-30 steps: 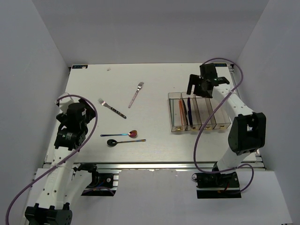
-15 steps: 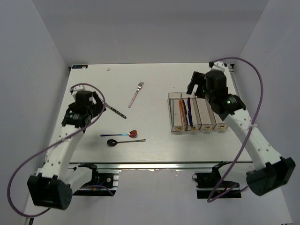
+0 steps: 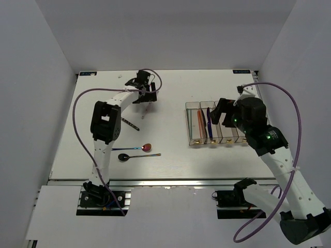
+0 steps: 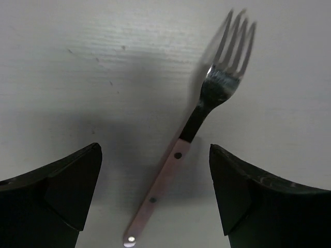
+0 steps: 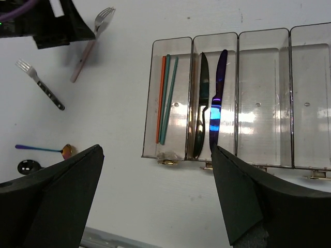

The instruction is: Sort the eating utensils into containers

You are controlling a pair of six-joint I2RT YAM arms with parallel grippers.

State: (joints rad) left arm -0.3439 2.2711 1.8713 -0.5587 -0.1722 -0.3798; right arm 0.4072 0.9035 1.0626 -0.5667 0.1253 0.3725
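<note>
At left, a dark-handled fork (image 3: pixel 130 123) lies flat on the white table (image 3: pixel 170 137), partly under my left arm. Nearer my bases, a red-bowled spoon (image 3: pixel 146 148) and a black-bowled spoon (image 3: pixel 124 156) lie close together, handles nearly parallel. My left gripper (image 3: pixel 143 89) hangs over the far middle of the table, fingers (image 4: pixel 62 191) spread wide and grasping nothing. The pink-handled fork (image 4: pixel 209 98) lies on the table between them, touching neither, tines pointing away. To the right stand the four joined clear bins (image 5: pixel 262 31). The leftmost holds the orange and teal chopsticks (image 5: pixel 161 98) and the next holds two knives (image 5: pixel 216 98), one of them iridescent blue-purple. My right gripper (image 3: pixel 223 110) hovers above the bins, fingers (image 5: pixel 248 206) likewise wide apart and empty.
</note>
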